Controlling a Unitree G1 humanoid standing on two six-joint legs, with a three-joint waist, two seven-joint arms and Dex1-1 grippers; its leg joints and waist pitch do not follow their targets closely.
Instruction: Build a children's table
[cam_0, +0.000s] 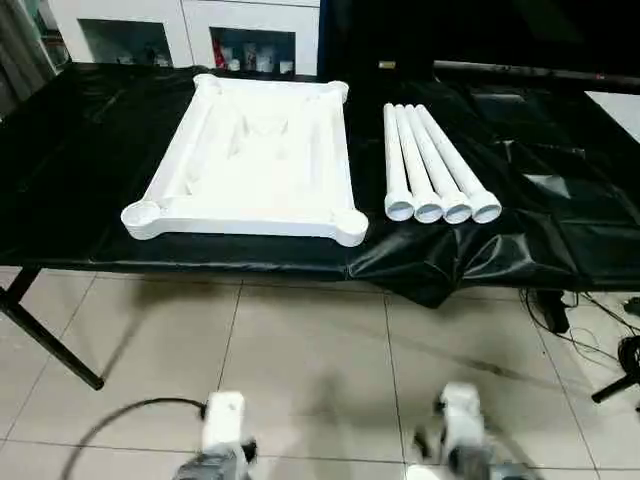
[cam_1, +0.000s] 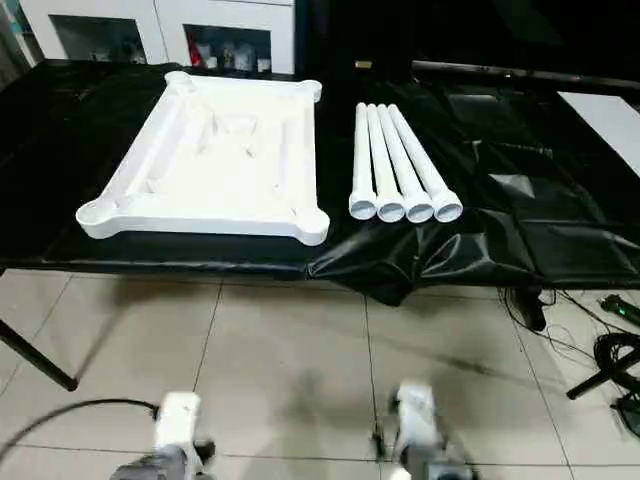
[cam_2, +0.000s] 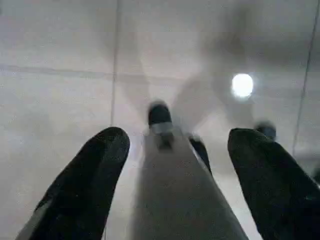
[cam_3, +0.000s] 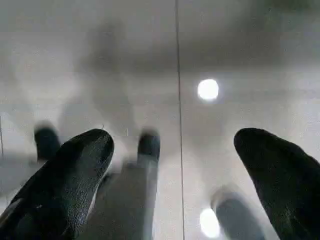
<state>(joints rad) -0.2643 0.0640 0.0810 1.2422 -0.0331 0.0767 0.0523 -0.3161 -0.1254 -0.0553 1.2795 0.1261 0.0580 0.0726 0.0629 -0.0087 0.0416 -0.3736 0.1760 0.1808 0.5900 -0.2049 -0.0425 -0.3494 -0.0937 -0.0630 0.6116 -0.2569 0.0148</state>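
- Hanging low over the tiled floor (cam_0: 310, 360), both arms sit at the near edge of the head views, well short of the counter (cam_0: 90, 150); nothing is held.
- Left gripper (cam_2: 175, 165): its two black fingers (cam_2: 85, 185) stand wide apart, with bare floor tiles showing between them in the left wrist view.
- Right gripper (cam_3: 180, 175): its fingers (cam_3: 65, 185) are likewise spread, empty, pointing down at the floor.
- A dark cable (cam_0: 120, 415) curls out from the left gripper, and more cables (cam_0: 590, 320) lie by the counter's right end; I judge a forward reach or step could snag either.
- On the black-covered counter, the white tabletop (cam_0: 250, 160) lies with its raised rim and round corner sockets facing up, its near edge close to the counter's front edge.
- Just beside it on the robot's right, four white legs (cam_0: 430, 165) lie side by side, touching, open ends toward the robot.
- Risks as I judge them: the legs are round and loose, so nudging one while closing on its neighbour could roll the set toward the front edge; the cover is wrinkled and hangs over there, so a dragging gripper could pull it and shift the parts.
- Farthest back, a white cabinet (cam_0: 185, 30) with glass doors stands behind the counter.
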